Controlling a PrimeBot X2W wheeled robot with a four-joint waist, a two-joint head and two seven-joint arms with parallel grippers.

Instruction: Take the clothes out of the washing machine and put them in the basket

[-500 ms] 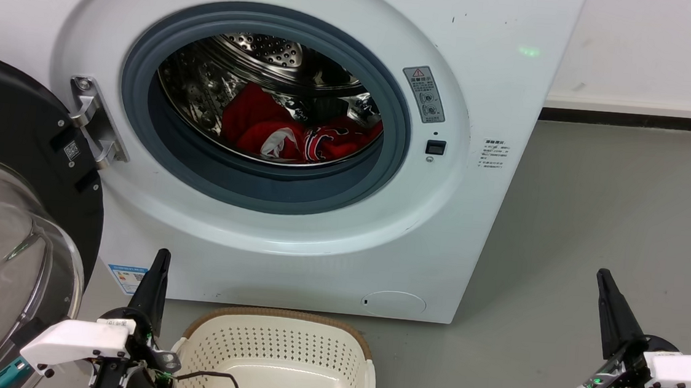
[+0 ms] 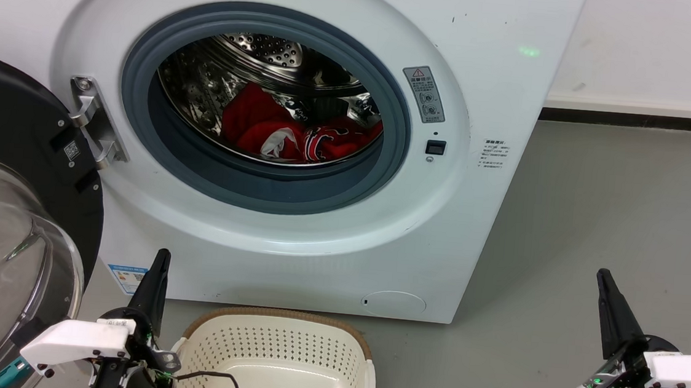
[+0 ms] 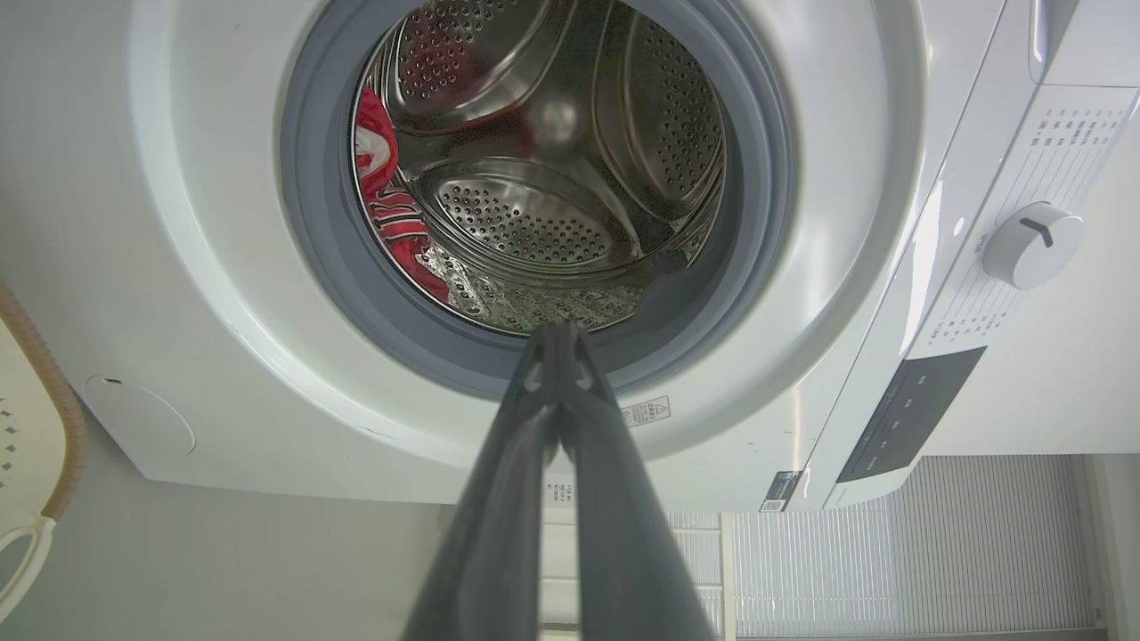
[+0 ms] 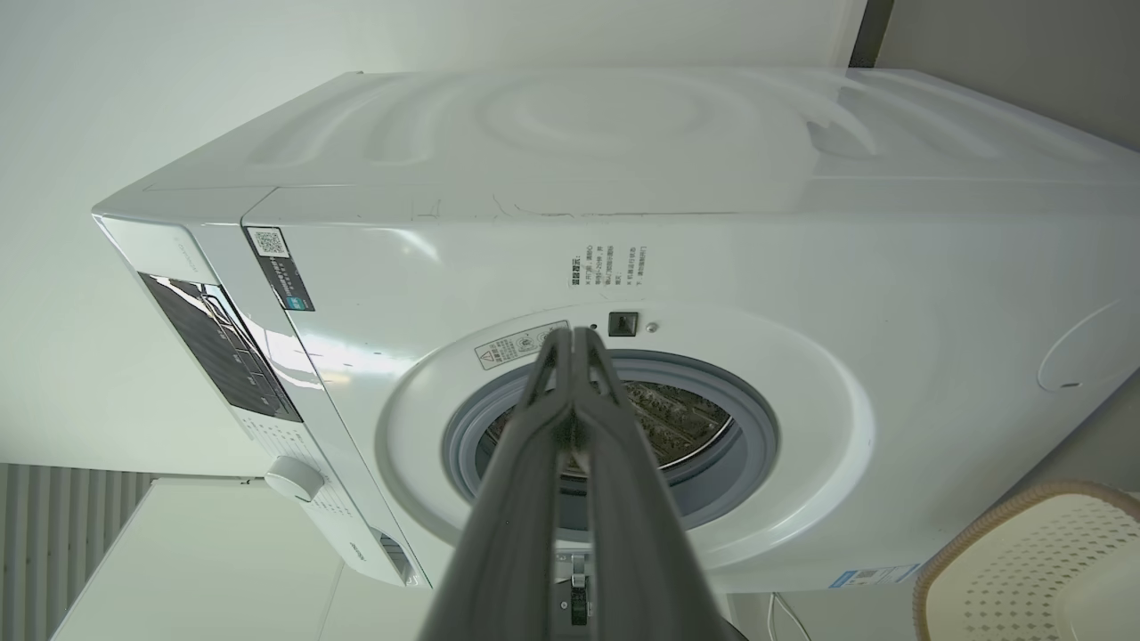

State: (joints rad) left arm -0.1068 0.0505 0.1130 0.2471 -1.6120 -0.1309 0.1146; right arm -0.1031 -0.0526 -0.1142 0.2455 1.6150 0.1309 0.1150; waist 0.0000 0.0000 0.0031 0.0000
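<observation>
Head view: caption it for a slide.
Red clothes lie in the washing machine drum; the basket stands before it.

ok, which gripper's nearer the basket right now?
Left. The left gripper is just beside the left rim of the basket; the right gripper is far off to its right.

light: bright, even | glare: washing machine point(image 2: 292, 245) drum steel | wrist views: wide-angle edge bending | focus: sharp

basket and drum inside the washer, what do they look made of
The basket looks like moulded cream plastic, matte, with rows of holes; its brown rim looks woven, possibly plastic too. The drum looks like polished steel: mirror-bright, perforated, reflecting the red clothes.
</observation>
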